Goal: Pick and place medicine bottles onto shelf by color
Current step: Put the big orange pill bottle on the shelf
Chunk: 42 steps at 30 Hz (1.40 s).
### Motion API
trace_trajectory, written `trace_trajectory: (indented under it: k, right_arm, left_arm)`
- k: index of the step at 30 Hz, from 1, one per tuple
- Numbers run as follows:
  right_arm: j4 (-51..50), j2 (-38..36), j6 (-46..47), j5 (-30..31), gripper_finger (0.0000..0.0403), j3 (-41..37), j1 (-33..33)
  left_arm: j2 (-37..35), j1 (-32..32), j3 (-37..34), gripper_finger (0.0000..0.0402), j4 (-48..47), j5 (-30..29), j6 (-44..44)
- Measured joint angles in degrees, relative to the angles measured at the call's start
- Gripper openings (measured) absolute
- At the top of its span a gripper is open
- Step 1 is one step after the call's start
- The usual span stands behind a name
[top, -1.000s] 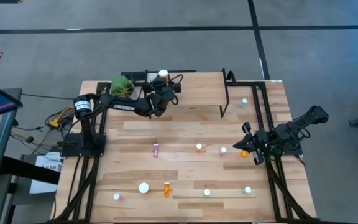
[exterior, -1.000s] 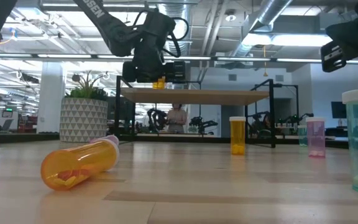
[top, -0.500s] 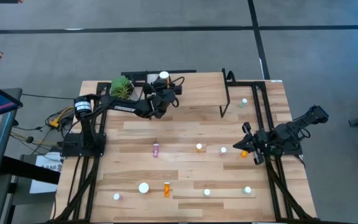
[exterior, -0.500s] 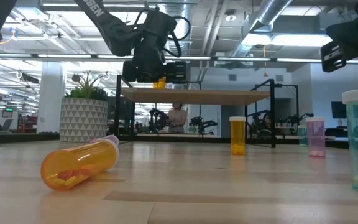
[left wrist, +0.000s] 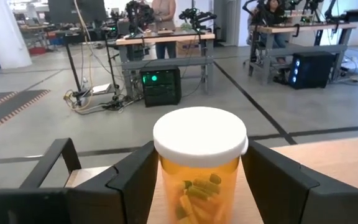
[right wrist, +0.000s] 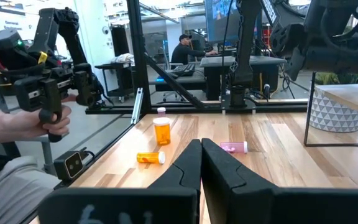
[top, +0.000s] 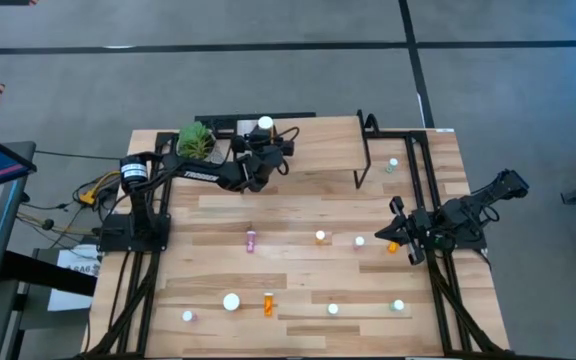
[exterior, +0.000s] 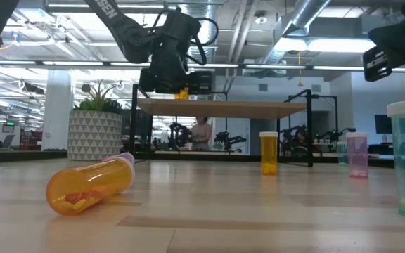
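Orange plastic under a white cap fills the middle of the left wrist view: a large medicine bottle [left wrist: 199,163], upright, pinched between the left gripper's [top: 264,140] two dark fingers [left wrist: 134,180]. In the high view this pair sits at the upper left-centre of the frame, over the shelf [top: 298,150], next to a small potted plant [top: 195,139]. The low view shows the bottle carried just above the light-wood board, not yet resting on it.

Further down the frame, loose bottles are scattered over the worktop [top: 298,200]: a pink one lying flat [top: 251,240] near the centre, an orange one [top: 268,304] lying low in the frame beside a larger white-capped one [top: 231,301], and several small upright ones running right along the lower edge and middle.

At the right edge, the right gripper [top: 396,235] waits well above the worktop with its fingers pressed together and nothing between them, near a small orange bottle [top: 392,246].

The step in hand looks like the placing of the big orange bottle. The next move probably calls for a gentle descent until the base meets the board, then spreading the fingers and lifting clear without tipping it.
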Motion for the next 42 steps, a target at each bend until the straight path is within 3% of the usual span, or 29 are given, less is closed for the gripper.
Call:
trace_trajectory:
  k: [18, 34, 42]
  right_arm:
    - [0.0, 0.0, 0.0, 0.0, 0.0033, 0.0, 0.0]
    - [0.0, 0.0, 0.0, 0.0, 0.0033, 0.0, 0.0]
    - [0.0, 0.0, 0.0, 0.0, 0.0033, 0.0, 0.0]
  left_arm:
    - [0.0, -0.6, 0.0, 0.0218, 0.0, 1.6, 3.5]
    - [0.0, -1.5, 0.1, 0.0218, 0.0, 1.1, 19.0]
    - [-0.7, -3.0, 0.2, 0.0218, -0.7, -2.3, 24.1]
